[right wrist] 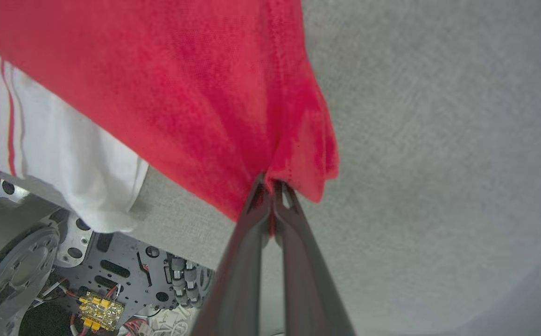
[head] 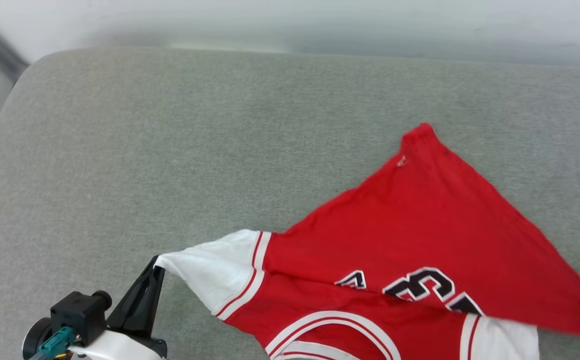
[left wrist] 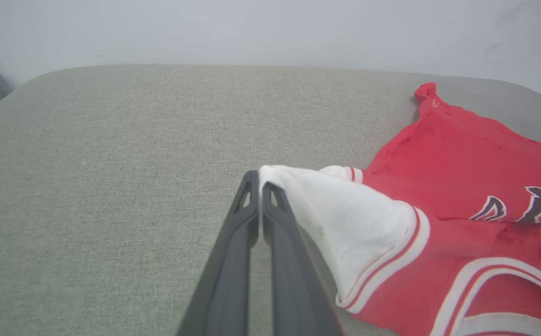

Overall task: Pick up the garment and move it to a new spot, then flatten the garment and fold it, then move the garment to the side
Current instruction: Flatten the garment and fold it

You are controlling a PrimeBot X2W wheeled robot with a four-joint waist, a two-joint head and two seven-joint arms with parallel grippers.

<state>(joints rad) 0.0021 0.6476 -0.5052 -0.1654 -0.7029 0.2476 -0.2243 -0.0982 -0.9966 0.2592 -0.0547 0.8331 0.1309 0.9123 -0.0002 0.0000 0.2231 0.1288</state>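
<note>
Padded surface [head: 169,125]: grey-green upholstery. It carries the work and leaves broad bare area to the robot's left and ahead.
Garment [head: 420,225]: lies on the near right part of the surface, print side up, the lettering upside down to the head camera. It is drawn into a rough triangle, one red tip pointing away from the robot. Judged reason: two-point tension spreads the cloth for flattening.
White sleeve [left wrist: 345,219]: pulled out to the left into a taut cone, which indicates a sideways pull.
Red corner [right wrist: 298,177]: bunched into a pinch, with folds radiating from it.
Left gripper [left wrist: 261,179]: fingers pressed together on the tip of the white sleeve, low over the surface.
Right gripper [right wrist: 272,184]: fingers clamped on the red corner. Cloth hangs from the pinch, so this side appears raised. The robot base [right wrist: 102,280] shows beneath.
</note>
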